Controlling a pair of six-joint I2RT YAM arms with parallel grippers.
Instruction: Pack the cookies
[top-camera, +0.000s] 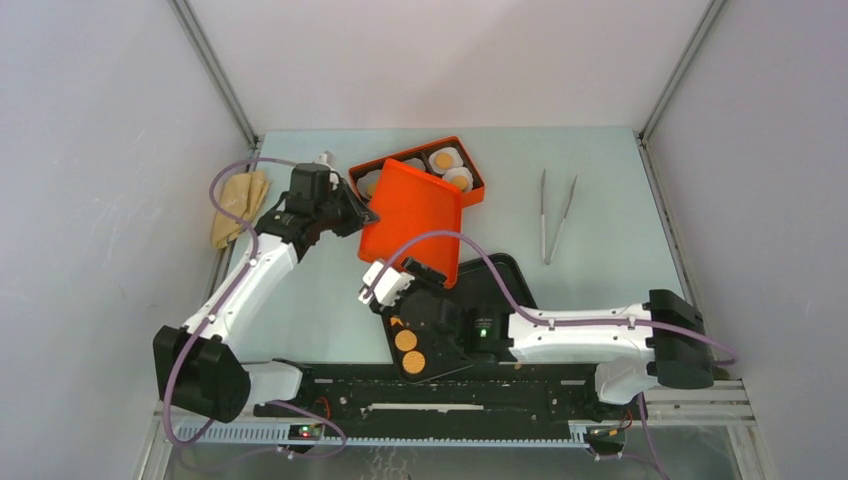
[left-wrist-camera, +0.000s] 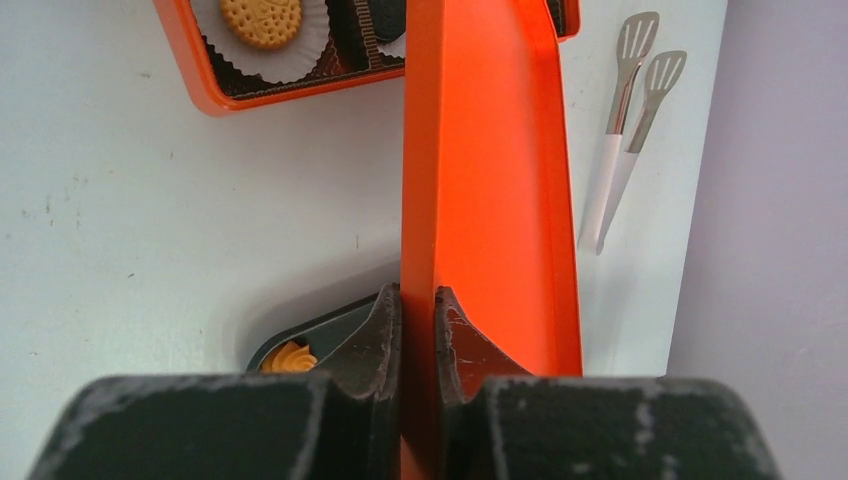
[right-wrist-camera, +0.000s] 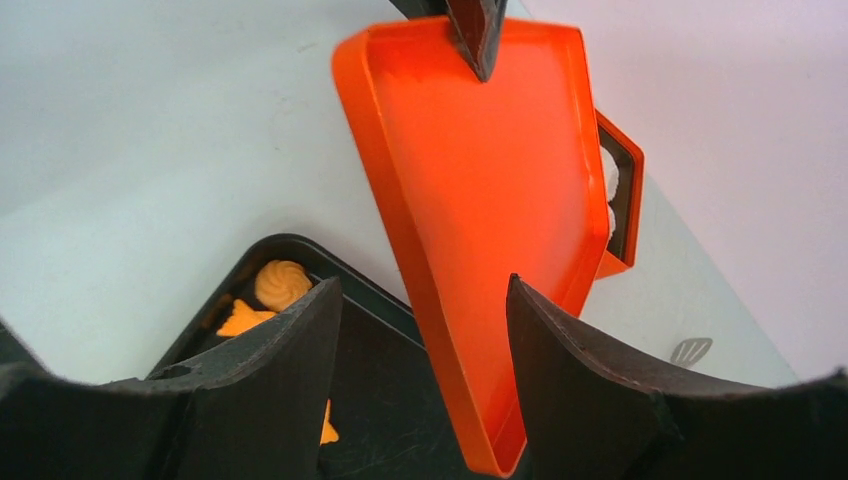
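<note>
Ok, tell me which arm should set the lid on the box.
Left. The left gripper is shut on the lid, beside the box. The right gripper is open over the tray, farther from the box.

Light bright, even, diffuse, from overhead; no hard glare anywhere. Top view sharp corner to corner, walls go greyer twd the edges. The orange lid (top-camera: 412, 215) throws only a soft, faint shadow on the table (top-camera: 600, 160). Left wrist view: left gripper (left-wrist-camera: 417, 305) right at the lens, blurred & v. dark, hardly any detail; lid oversaturated, flat colour, w/ soft grey shadow on its left side; tongs (left-wrist-camera: 625, 130) fairly crisp. Right wrist view: right gripper (right-wrist-camera: 422, 290) soft-focus, nearly black; lid shows a mild sheen; bkgd hazy.
</note>
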